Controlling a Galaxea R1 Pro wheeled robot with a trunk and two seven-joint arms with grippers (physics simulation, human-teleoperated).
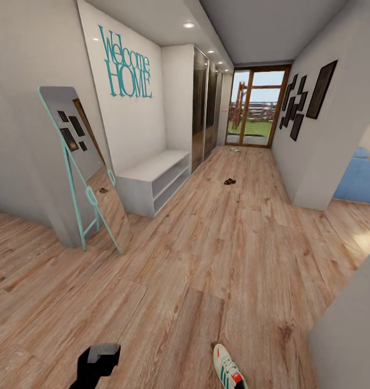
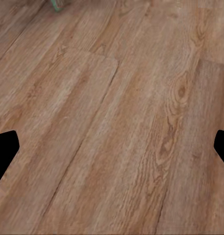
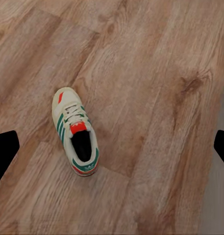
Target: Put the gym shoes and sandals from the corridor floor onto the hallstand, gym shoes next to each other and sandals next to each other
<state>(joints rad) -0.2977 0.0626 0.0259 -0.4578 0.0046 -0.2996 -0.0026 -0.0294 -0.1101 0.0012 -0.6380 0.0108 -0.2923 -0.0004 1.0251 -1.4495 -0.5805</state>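
A robot stands in a corridor w/ one gym shoe (image 1: 228, 366) lying upright on the corridor floor (image 1: 217, 254) just ahead, near the lower edge of the head view. In the right wrist view the same shoe (image 3: 76, 131) sits on its sole below the right gripper (image 3: 112, 147), whose fingertips sit wide apart at the frame edges, released, grasping nothing. The left gripper (image 2: 112, 147) hangs over bare planks, fingers likewise spread and empty; part of that arm (image 1: 96, 364) pokes in at the head view's lower edge.

The hallstand (image 1: 152, 186) stands well away along the left wall, past a leaning mirror (image 1: 82, 167), bench top and two low shelves bare as far as can be seen. A dark brown item on the floor mid-corridor is prob. a sandal (image 1: 229, 181); a pale speck near the glass door (image 1: 257, 108) may be another shoe, too small to tell. A brown spot in the mirror looks like a reflection.

Risks, as judged from here: the shoe lies off-centre between the fingers, so a straight descent could clip its side and push it away instead of closing on it. Gripping the soft collar or laces might let it slip en route. The long carry passes close to the mirror's frame; a wide swing of the base could knock it. Items are scattered, so pairs could end up split on the rack.
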